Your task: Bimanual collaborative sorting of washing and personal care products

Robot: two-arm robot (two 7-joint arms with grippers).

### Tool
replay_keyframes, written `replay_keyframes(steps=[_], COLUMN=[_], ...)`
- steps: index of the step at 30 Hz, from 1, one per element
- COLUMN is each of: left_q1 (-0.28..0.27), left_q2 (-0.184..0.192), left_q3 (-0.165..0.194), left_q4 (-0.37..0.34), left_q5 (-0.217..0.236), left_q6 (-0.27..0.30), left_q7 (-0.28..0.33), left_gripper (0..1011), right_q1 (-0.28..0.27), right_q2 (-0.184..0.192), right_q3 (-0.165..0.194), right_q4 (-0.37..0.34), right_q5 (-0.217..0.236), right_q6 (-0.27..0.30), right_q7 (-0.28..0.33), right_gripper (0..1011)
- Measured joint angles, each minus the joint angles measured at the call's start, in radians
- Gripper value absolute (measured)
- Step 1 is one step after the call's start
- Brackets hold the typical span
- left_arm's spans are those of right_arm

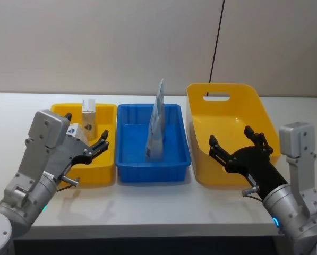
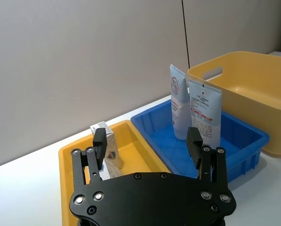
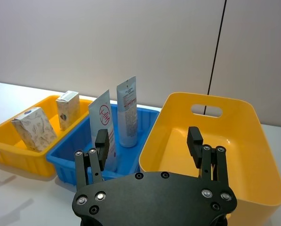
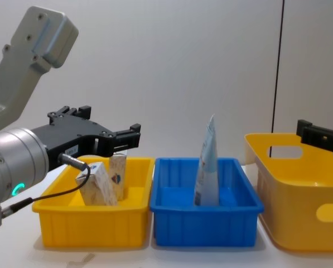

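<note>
Since a nearer pale blue tube [image 3: 104, 125] and a farther tube [image 3: 127, 113] are stood on their caps in the blue bin [image 1: 153, 172], long axis vertical and flat crimped end up, they could be toppled by a light brush. The left claw [image 1: 86, 126] is held apart over the small yellow bin [image 1: 94, 172] at 9 o'clock, above the tilted white pack [image 3: 33, 128] and upright beige carton [image 3: 68, 109]; either could be knocked. The right claw [image 1: 231, 135], also spread apart, is held over the yellow basket [image 1: 222, 90] at 3 o'clock.
</note>
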Motion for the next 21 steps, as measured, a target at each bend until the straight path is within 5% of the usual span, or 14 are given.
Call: replay_keyframes(steps=[21], left_q1=[0.0], left_q2=[-0.001], left_q3=[-0.002], left_q4=[-0.001], left_q5=[0.0], left_q6=[0.0], left_q7=[0.0], left_gripper=[1001], right_q1=[0.0], right_q2=[0.0], right_q3=[0.0], right_q4=[0.0], right_q5=[0.0], right_q6=[0.0], right_q7=[0.0], right_gripper=[1002])
